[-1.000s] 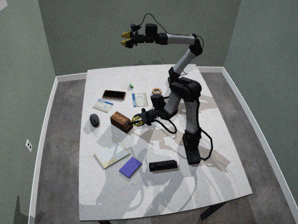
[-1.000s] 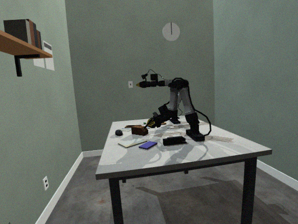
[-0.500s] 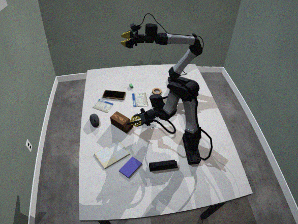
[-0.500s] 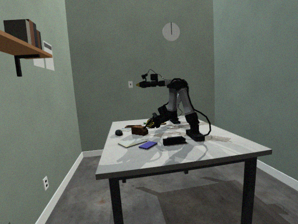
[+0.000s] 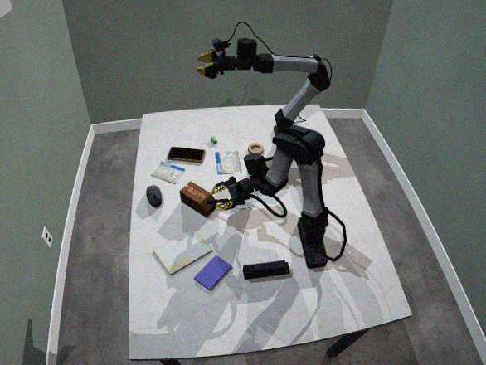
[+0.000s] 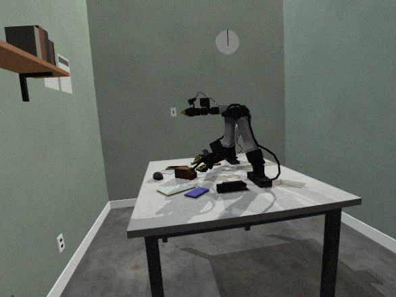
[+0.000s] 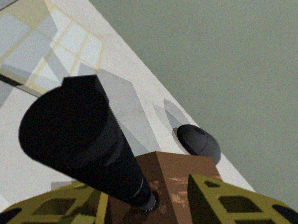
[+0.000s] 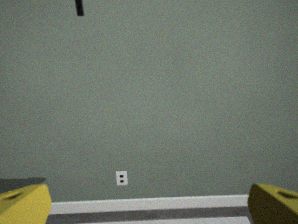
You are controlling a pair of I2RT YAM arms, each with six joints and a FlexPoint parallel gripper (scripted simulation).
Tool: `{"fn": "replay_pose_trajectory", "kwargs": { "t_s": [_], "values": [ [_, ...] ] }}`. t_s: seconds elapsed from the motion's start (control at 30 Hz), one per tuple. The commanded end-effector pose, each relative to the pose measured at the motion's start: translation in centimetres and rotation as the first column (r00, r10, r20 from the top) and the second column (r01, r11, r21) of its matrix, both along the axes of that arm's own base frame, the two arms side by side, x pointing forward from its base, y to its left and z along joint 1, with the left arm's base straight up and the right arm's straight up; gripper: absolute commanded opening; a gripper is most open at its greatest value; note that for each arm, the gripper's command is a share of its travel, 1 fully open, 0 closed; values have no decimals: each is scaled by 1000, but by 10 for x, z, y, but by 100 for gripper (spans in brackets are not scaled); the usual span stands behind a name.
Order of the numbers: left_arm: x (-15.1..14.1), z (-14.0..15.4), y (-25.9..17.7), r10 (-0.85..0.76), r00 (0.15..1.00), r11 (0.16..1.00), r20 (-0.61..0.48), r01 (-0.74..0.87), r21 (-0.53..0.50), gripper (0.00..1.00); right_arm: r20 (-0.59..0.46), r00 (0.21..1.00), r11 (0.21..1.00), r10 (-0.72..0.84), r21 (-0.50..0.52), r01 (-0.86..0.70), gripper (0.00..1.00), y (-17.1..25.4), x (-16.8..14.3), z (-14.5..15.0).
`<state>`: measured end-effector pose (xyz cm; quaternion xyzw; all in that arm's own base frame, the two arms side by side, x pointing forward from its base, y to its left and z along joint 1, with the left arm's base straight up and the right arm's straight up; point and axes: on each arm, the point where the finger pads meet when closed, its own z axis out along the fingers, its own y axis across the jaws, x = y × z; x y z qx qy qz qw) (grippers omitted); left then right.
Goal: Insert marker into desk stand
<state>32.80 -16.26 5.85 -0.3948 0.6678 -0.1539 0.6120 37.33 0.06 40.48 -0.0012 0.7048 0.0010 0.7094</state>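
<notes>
Black cylindrical marker [image 5: 211, 201] [image 6: 196, 166] [image 7: 85, 145] leans, tip at sloped face of brown wooden block stand [image 5: 196, 199] [image 6: 185, 173] [image 7: 172, 175], left of arms; seating depth unclear. Left gripper [image 5: 221, 197] [image 6: 199, 163] [image 7: 148, 205] released, fingers parted. Right gripper [image 5: 200, 64] [image 6: 182, 112] [image 8: 150, 202] open, far side. Stand upright on desk; full insertion likely needs checking.

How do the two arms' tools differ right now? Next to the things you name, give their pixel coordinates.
The left tool [image 5: 221, 197] [image 6: 200, 163] is low beside the brown stand [image 5: 198, 199] [image 6: 185, 173] [image 7: 172, 172]; the right tool [image 5: 200, 63] [image 6: 182, 112] is raised well above the desk. The left tool tilts downward, while the right tool points roughly level. Both are open, with yellow fingers.
</notes>
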Motion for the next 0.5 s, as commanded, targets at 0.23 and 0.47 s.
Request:
{"fn": "replay_pose_trajectory", "kwargs": {
  "t_s": [0.23,0.47],
  "values": [
    [0,6,-3,-9,1000,1000,5,9,0,45,30,1000,1000,-2,-7,2,100,-1,-2,13],
    [-3,9,-9,11,1000,1000,22,-10,-27,45,30,1000,1000,-2,-7,2,100,-1,-2,13]
  ]
}}
